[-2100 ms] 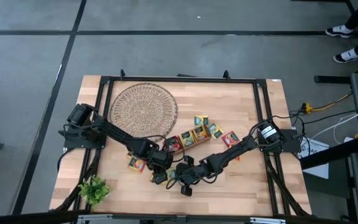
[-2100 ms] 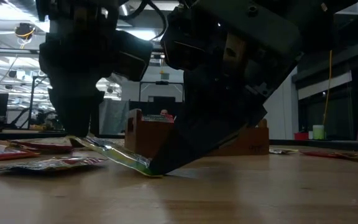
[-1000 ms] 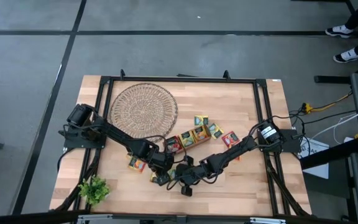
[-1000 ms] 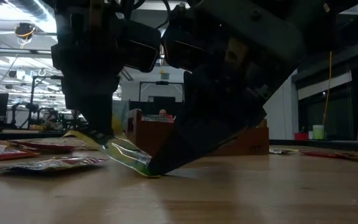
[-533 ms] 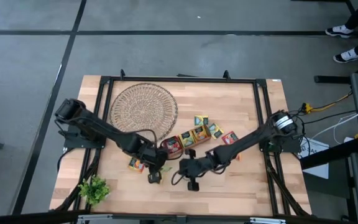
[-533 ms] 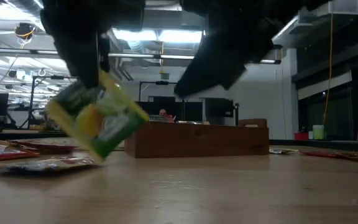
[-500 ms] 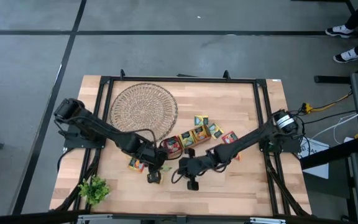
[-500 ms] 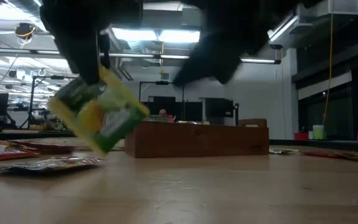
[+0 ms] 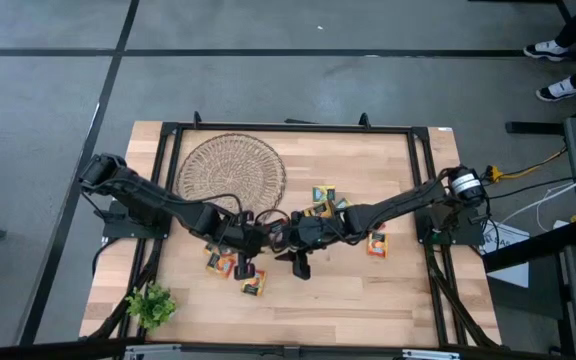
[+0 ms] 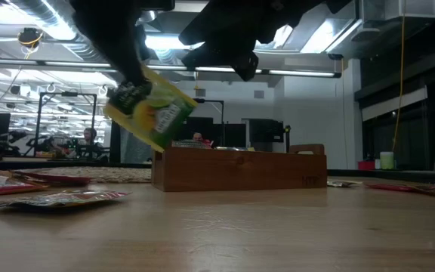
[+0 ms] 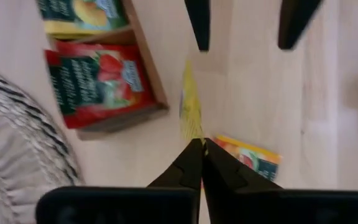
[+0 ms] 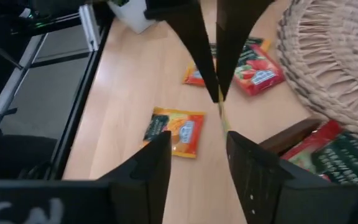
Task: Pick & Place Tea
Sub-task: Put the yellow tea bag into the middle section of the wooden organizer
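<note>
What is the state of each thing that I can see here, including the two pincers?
Left pincer: shut on the yellow-green tea sachet.
Yellow-green tea sachet: held tilted in the air, above the table.
Right pincer: open, holding nothing.
Orange tea sachet: lying flat on the wooden table.
Red strawberry tea sachet: lying inside the narrow wooden tray.
Round woven wicker dish: no sachets in it.
</note>
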Motion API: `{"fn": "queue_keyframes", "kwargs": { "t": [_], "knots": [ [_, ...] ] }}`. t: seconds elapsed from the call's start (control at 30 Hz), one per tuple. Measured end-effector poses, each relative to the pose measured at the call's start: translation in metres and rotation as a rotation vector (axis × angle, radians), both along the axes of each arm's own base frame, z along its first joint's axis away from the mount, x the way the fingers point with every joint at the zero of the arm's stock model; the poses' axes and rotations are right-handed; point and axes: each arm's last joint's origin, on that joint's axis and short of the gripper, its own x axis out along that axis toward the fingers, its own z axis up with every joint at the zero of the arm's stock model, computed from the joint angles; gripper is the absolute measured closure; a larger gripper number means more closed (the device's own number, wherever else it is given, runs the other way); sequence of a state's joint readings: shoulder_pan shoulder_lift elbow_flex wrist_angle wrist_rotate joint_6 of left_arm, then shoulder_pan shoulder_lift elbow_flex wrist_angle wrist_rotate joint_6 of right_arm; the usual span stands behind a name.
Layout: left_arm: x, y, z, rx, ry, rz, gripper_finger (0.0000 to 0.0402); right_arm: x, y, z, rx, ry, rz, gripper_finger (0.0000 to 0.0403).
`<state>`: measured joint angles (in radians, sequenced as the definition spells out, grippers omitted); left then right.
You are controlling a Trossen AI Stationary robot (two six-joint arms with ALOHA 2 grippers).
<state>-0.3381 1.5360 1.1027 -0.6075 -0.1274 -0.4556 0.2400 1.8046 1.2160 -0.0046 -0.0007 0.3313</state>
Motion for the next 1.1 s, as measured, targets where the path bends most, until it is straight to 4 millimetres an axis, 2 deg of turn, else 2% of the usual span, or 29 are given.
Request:
{"fn": "queue_keyframes", "kwargs": {
  "t": [0.17, 0.4, 0.7, 1.1],
  "knots": [
    [0.005, 0.014, 0.000, 0.026, -0.005, 0.011, 0.0399, 0.003, -0.012, 0.000, -0.003, -0.002, -0.029, 0.0247],
    [0.015, 0.028, 0.004, -0.023, -0.073, -0.016, 0.0399, 0.003, -0.017, -0.001, -0.028, 0.006, -0.027, 0.0258],
    [0.017, 0.029, 0.005, -0.044, -0.085, -0.049, 0.0399, 0.002, -0.020, -0.002, -0.098, 0.017, -0.054, 0.0262],
    [0.018, 0.029, 0.006, -0.024, -0.101, -0.066, 0.0399, 0.002, -0.020, -0.003, -0.084, 0.022, -0.065, 0.0271]
  ]
}}
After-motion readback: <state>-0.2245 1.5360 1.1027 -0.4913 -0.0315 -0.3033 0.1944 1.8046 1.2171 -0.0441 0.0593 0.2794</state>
